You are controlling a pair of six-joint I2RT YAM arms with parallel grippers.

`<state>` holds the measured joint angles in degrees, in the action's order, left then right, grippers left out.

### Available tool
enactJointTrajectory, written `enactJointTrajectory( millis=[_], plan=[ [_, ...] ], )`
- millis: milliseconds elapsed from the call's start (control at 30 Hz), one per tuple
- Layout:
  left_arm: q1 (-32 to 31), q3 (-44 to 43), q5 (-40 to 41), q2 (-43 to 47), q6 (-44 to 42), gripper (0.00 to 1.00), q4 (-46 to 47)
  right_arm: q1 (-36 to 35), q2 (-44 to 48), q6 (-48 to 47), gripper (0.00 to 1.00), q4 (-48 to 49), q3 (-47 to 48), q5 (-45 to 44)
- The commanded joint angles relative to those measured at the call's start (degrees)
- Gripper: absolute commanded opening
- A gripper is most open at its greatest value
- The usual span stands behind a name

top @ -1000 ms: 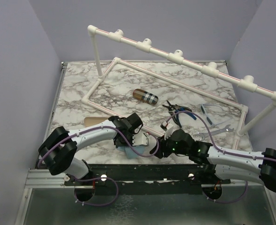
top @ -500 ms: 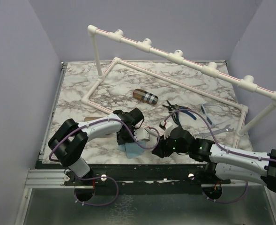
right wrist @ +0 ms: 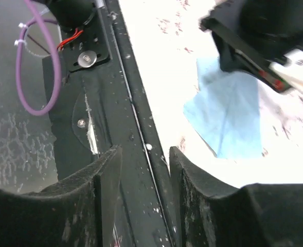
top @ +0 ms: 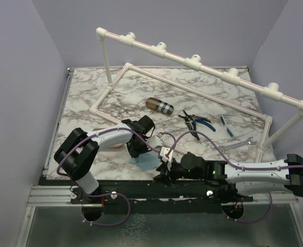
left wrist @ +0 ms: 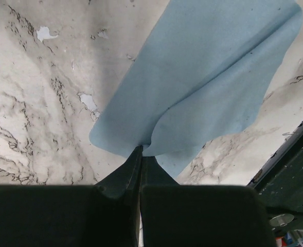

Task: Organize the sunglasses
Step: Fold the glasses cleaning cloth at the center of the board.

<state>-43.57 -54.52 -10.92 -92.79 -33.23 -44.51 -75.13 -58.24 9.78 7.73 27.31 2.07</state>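
Top external view: the right gripper [top: 161, 172] has swung back from beside the pliers [top: 195, 122] to the near rail [top: 141, 185], its jaws parted and empty over the black edge; just beyond, the left gripper [left wrist: 141, 154] stays clenched on a corner of the blue cloth [left wrist: 208, 77], which trails on the marble surface [top: 89, 98]; farther off lies the plaid case [top: 159, 105]; the blue-framed sunglasses [top: 232, 123] rest untouched at the far right, well apart from both arms, so organizing them seems not yet begun; a pink pair cannot be made out.
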Motion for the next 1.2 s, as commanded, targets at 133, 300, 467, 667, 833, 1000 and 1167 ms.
enactJointTrajectory(
  millis=[133,300,467,667,833,1000,1167],
  plan=[
    [0.2,-0.3,0.5,-1.5,4.0,0.00,2.1,-6.8,-19.4,-1.1,0.52,19.0,4.7,-18.3],
    [0.2,0.8,2.2,-0.7,4.7,0.00,2.2,-6.8,-28.5,1.2,0.47,19.9,7.8,-18.9],
    [0.2,0.6,2.2,-0.4,4.6,0.00,2.2,-6.8,-35.9,2.1,0.44,17.5,12.3,-17.7],
    [0.2,0.7,2.2,0.0,4.4,0.00,1.9,-6.7,-41.5,5.4,0.42,12.1,16.8,-20.8],
    [0.2,0.8,2.3,0.1,4.2,0.00,1.8,-6.5,-42.9,6.9,0.40,7.9,17.5,-23.1],
    [0.2,0.9,2.6,-0.1,4.0,0.00,1.8,-6.5,-42.0,8.9,0.40,5.3,14.9,-26.4],
    [0.2,0.7,2.5,-0.5,4.0,0.00,1.9,-6.4,-42.4,8.0,0.42,5.4,15.1,-24.6]
  ],
)
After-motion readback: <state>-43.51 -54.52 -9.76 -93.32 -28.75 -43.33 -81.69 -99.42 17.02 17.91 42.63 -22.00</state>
